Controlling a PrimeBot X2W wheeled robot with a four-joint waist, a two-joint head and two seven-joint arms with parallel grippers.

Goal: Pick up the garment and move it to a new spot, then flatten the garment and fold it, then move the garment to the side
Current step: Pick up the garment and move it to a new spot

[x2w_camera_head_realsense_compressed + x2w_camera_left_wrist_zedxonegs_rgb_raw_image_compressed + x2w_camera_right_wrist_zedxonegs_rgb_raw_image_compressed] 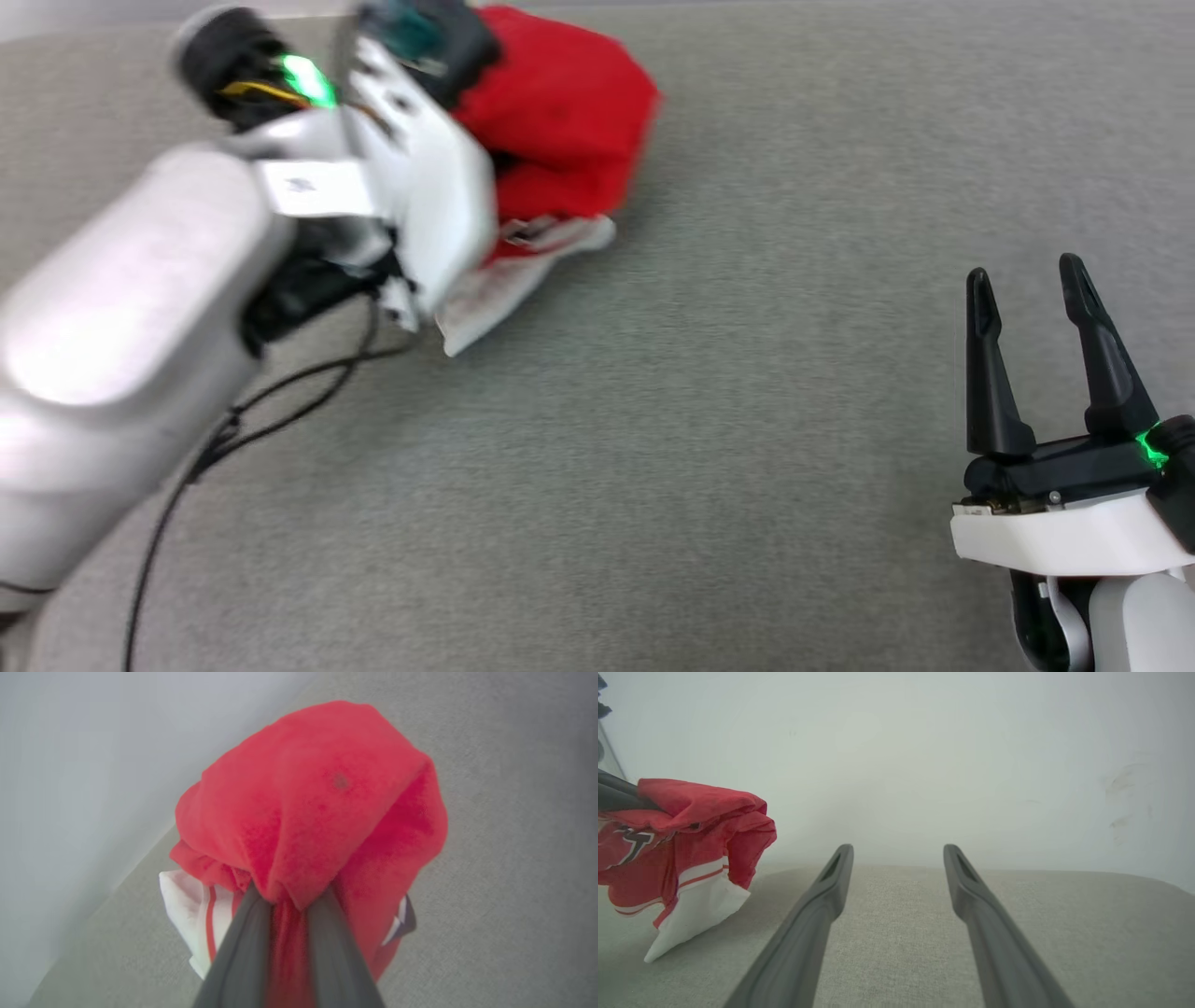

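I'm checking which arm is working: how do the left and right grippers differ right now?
The left gripper is shut on the bunched garment; the right gripper is open and holds nothing. The left gripper reaches far across the grey surface; the right gripper sits near, well apart from the garment. Both have two long dark fingers.

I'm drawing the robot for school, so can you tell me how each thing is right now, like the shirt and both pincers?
left pincer: shut, gripping red cloth.
garment: bunched up, hanging from the left pincer, not flat or folded yet.
right pincer: open, holding nothing, well apart from the garment.
black cable: slack, hanging in a loop.
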